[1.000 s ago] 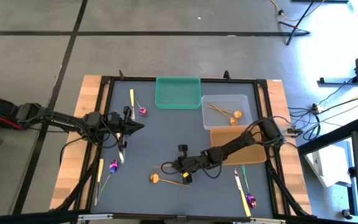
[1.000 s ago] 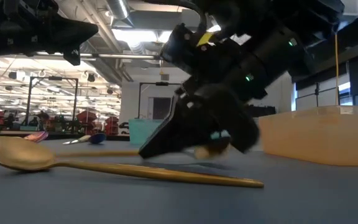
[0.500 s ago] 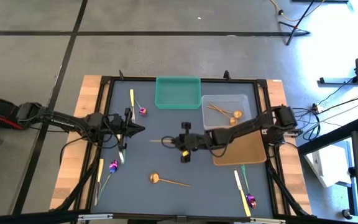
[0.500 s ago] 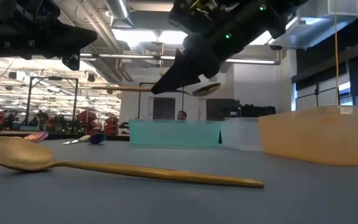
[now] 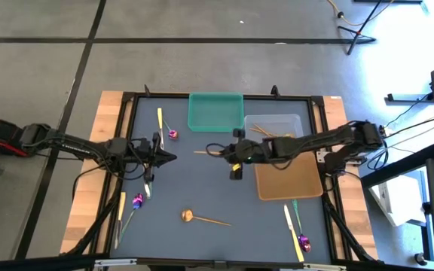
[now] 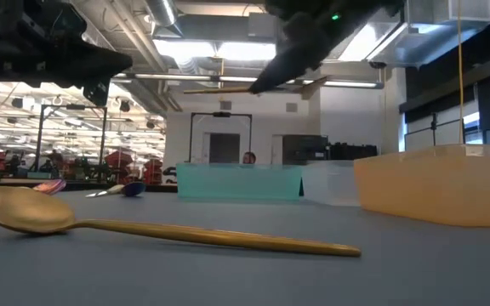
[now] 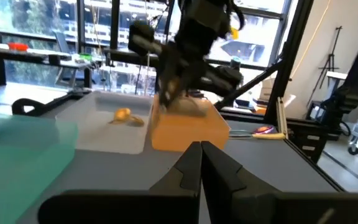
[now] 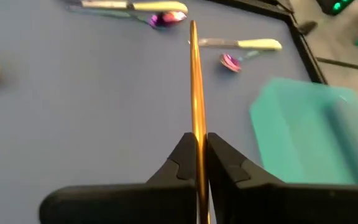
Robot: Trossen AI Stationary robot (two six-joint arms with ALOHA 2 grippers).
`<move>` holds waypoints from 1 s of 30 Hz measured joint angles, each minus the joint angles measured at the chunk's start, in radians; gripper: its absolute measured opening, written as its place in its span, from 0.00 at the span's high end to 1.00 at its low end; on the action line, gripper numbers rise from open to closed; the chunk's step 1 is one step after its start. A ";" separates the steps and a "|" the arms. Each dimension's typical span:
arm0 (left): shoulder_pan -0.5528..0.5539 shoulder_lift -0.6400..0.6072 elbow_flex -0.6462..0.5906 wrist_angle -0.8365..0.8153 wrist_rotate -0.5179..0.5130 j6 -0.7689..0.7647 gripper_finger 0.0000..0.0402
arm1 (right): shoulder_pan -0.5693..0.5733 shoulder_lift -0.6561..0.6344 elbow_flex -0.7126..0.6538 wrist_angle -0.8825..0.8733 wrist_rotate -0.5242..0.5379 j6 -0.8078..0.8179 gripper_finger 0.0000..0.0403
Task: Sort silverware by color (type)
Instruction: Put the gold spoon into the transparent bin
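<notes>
My right gripper (image 5: 227, 153) hangs in the air over the table's middle, just left of the clear tray (image 5: 301, 120), shut on a gold spoon (image 5: 206, 153) whose bowl is hidden behind the fingers. Another gold spoon (image 5: 202, 219) lies flat near the near edge, and two more lie in the clear tray. Purple-headed spoons (image 5: 172, 133) (image 5: 136, 201) (image 5: 301, 239) and pale yellow knives (image 5: 159, 118) (image 5: 120, 208) (image 5: 291, 226) lie scattered on the table. My left gripper (image 5: 170, 156) waits shut over the table's left part, touching nothing. My right gripper pinches the gold spoon's handle (image 8: 196, 121) between its two fingers. The fingers slant down and point toward the table's left, along the handle. The free end of the handle (image 6: 215, 88) juts out past the fingertips, level and lifted clear of the table.
A green tray (image 5: 215, 111) stands at the far edge, with the clear tray beside it and an orange tray (image 5: 288, 181) nearer. Bare table lies between the two grippers and around the gold spoon (image 6: 143, 225) at the near side.
My right gripper has risen from the table near the lying gold spoon and moved toward the far edge and the clear tray. It carried the gold spoon with it, now lifted clear and level. The other gold spoon stayed where it was.
</notes>
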 joint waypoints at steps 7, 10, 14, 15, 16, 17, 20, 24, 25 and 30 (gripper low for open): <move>-0.045 0.005 0.000 -0.042 -0.024 -0.027 0.99 | -0.040 -0.208 -0.132 -0.076 0.055 -0.015 0.98; -0.068 0.013 0.000 -0.046 -0.046 -0.049 0.99 | -0.084 -0.299 -0.221 -0.088 0.047 -0.016 0.98; -0.093 0.017 0.000 -0.043 -0.069 -0.050 0.99 | -0.170 -0.409 -0.359 -0.076 0.023 -0.015 0.98; -0.097 0.017 0.000 -0.044 -0.072 -0.050 0.99 | -0.192 -0.434 -0.393 -0.074 0.020 -0.015 0.98; -0.102 0.017 0.000 -0.041 -0.079 -0.050 0.99 | -0.214 -0.457 -0.422 -0.075 0.016 -0.014 0.97; -0.106 0.017 0.000 -0.041 -0.085 -0.050 0.99 | -0.233 -0.476 -0.449 -0.071 0.008 -0.015 0.97; -0.112 0.017 0.000 -0.041 -0.100 -0.042 0.99 | -0.295 -0.522 -0.529 -0.030 0.004 -0.025 0.97; -0.111 0.017 0.000 -0.040 -0.116 -0.031 0.99 | -0.371 -0.530 -0.613 0.030 -0.002 -0.054 0.97; -0.111 0.017 0.000 -0.040 -0.117 -0.031 0.99 | -0.391 -0.529 -0.630 0.037 -0.019 -0.061 0.97; -0.111 0.017 0.000 -0.033 -0.120 -0.022 0.99 | -0.461 -0.519 -0.663 0.041 -0.075 -0.073 0.97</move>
